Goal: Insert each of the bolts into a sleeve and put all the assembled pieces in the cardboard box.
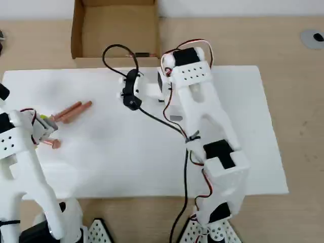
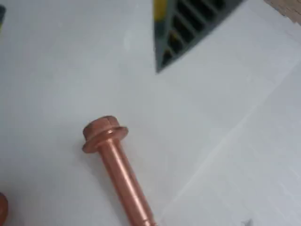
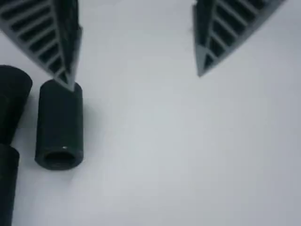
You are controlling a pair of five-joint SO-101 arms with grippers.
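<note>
Right pincer [image 3: 134, 70] gapes wide; left pincer [image 1: 48, 128] hovers low.

We could read no text, label, number or sign, neither on the cardboard box [image 1: 114, 30] nor on the bolt [image 2: 120, 172].

Cardboard box [image 1: 114, 30]: far wall cut off by the top edge of the high view.

Left arm [image 1: 20, 157]: runs out past the left and bottom edges of that view.

Bolt [image 2: 115, 165]: shank cut by the picture's edge in the left wrist view. In the high view the bolt [image 1: 54, 145] has its shank end under the left arm.

Copper piece [image 2: 2, 207]: a sliver at the edge (too little to identify).

Two sleeves [image 3: 10, 106]: cut by the edge of the right wrist view, lengths unseen.

Whole sleeve [image 3: 59, 125]: far end overlapped by one tip of the right arm's fingers [image 3: 47, 37], whose roots are out of frame.
</note>
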